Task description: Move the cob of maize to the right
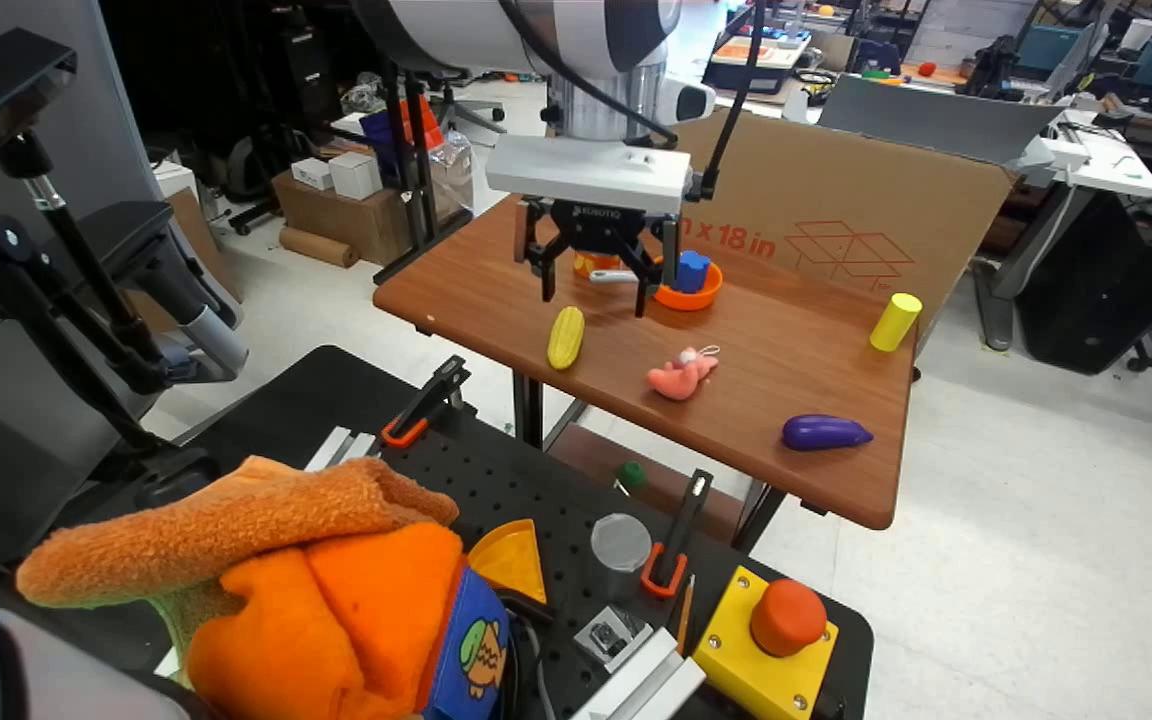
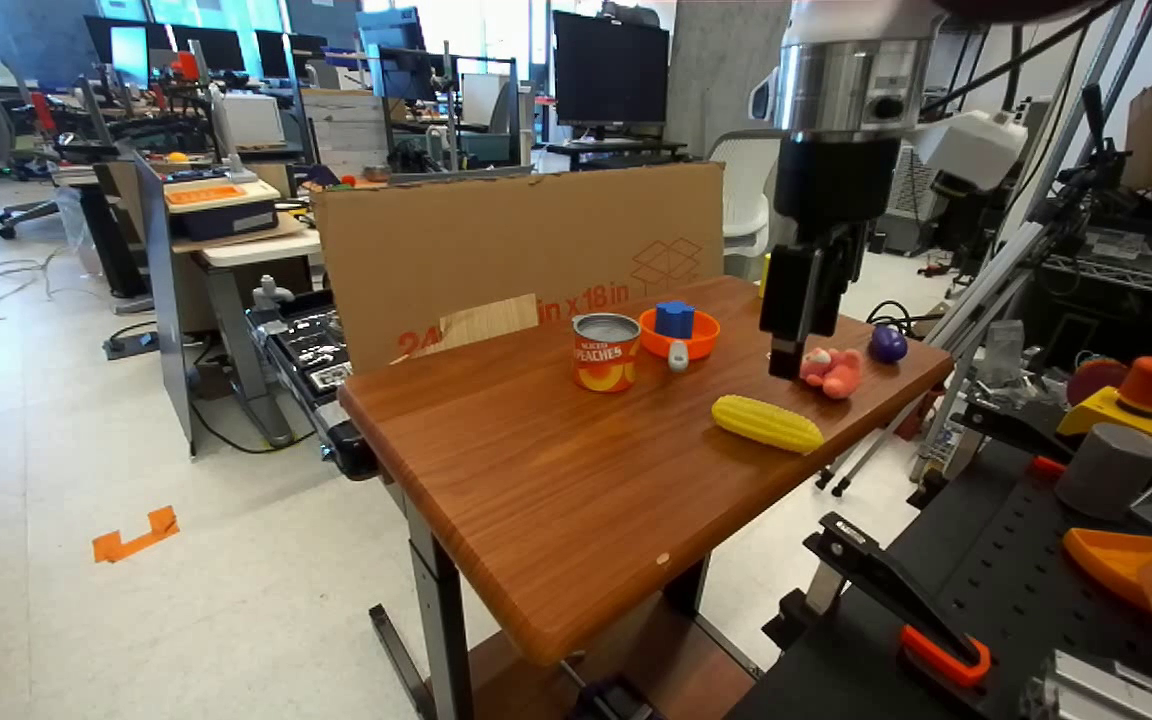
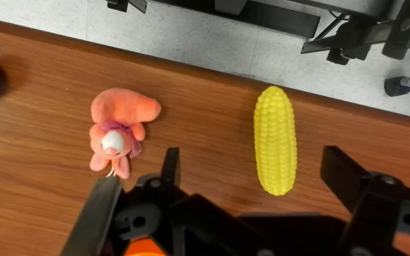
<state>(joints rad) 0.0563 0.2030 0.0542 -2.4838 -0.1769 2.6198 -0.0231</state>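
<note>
The black hand (image 1: 594, 304) hangs above the brown counter (image 2: 496, 480), spread wide and holding nothing. The yellow corn cob (image 3: 275, 142) lies near the counter's edge, with the pink plush toy (image 3: 119, 106) close by but not touching.

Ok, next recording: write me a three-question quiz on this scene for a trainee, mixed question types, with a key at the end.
1. True or false: the claw is open, and the cob of maize lies ungripped on the wooden table.

2. Multiple choice: what sits in the orange bowl?
a) the purple toy
b) the blue piece
c) the pink plush toy

3. Fill in the missing word: in an exterior view, the can is labelled "Sliced ____".

Key:
1. True; the claw stands wide, with the cob of maize on the tabletop.
2. b
3. Peaches
</note>
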